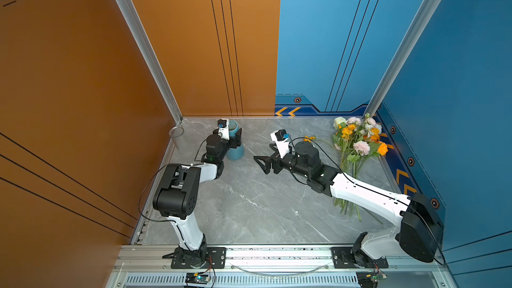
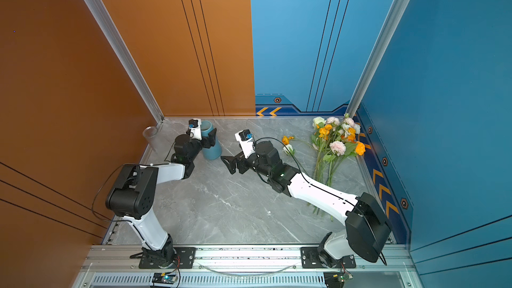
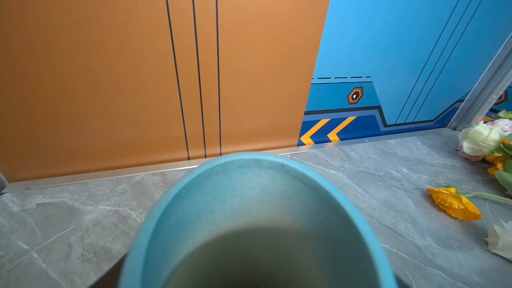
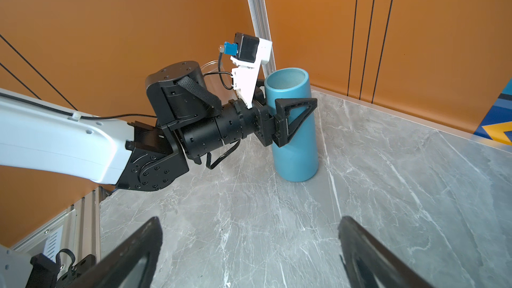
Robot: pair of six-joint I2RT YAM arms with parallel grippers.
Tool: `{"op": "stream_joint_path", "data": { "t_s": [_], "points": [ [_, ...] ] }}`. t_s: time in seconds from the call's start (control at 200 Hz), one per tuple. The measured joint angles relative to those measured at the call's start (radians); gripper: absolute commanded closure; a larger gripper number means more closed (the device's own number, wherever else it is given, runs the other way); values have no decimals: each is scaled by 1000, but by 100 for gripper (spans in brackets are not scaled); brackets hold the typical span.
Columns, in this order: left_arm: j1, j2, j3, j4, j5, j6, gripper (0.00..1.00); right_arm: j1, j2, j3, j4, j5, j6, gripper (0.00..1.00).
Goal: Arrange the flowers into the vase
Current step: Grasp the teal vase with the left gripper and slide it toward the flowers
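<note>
Nearest us, both arms are bolted to the aluminium rail (image 1: 277, 254) along the front edge of the grey marble table (image 1: 249, 206).

The right forearm (image 1: 365, 192) is held high above the cut stem ends of the flowers (image 1: 360, 145). The bunch is flat on the table's right side, with stems toward us and the orange, white and pink heads up against the blue wall (image 1: 457, 106) in the far right corner.

Mid-table, the right gripper (image 1: 260, 165) points left with its fingers spread wide and nothing between them. In the right wrist view we see only bare marble in the gap.

Just behind its wrist, a loose orange bloom (image 2: 286, 139) and a white bloom (image 2: 288, 149) lie apart from the bunch.

Further back on the left, the blue vase (image 4: 296, 148) stands on the table near the orange wall, its mouth open. The left gripper (image 1: 232, 135) straddles its upper half. The near finger (image 4: 293, 117) lies against the wall of the vase and the far one is mostly hidden. We cannot tell whether they are clamped on it.

In the far left corner stands a clear jar (image 1: 176, 134).
</note>
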Motion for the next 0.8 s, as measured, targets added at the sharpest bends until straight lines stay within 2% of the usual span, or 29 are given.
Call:
{"op": "stream_joint_path", "data": {
  "t_s": [0.165, 0.31, 0.405, 0.651, 0.796],
  "points": [
    [-3, 1, -59, 114, 58, -42, 62, -3, -18, -6, -13, 10, 0, 0],
    [-45, -8, -114, 195, 70, -92, 63, -40, -109, -53, -89, 90, 12, 0],
    [-138, -46, -161, 208, 54, -93, 64, -115, -201, -116, -160, 160, 42, 0],
    [-475, -82, -207, 214, 6, -74, 64, -311, -456, -314, -380, 285, 124, 0],
    [-571, -82, -207, 214, -29, -73, 64, -377, -590, -364, -474, 281, 135, 0]
  ]
}}
